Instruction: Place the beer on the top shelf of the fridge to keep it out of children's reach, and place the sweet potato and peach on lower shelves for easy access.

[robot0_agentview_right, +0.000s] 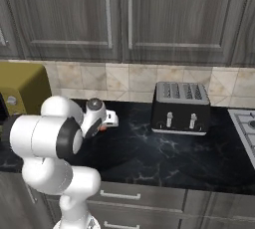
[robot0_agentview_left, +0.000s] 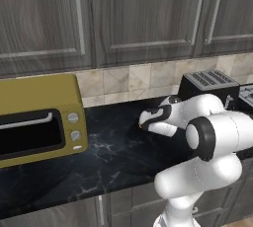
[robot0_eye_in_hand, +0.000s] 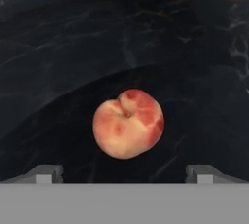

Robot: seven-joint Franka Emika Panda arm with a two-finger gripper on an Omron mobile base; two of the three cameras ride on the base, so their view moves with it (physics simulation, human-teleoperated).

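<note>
A round peach, orange-red and pale yellow with its stem dimple up, lies on the black marble counter. My gripper hangs right above it, open, with its two fingertips spread wider than the fruit and nothing between them. In the right base view a sliver of the peach peeks out under the white hand. The left base view has the hand over the counter's middle, covering the fruit. The beer, the sweet potato and the fridge are out of view.
A yellow toaster oven stands on the counter to the left. A black toaster stands to the right, with a stove edge beyond it. Dark wood cabinets hang above the tiled backsplash.
</note>
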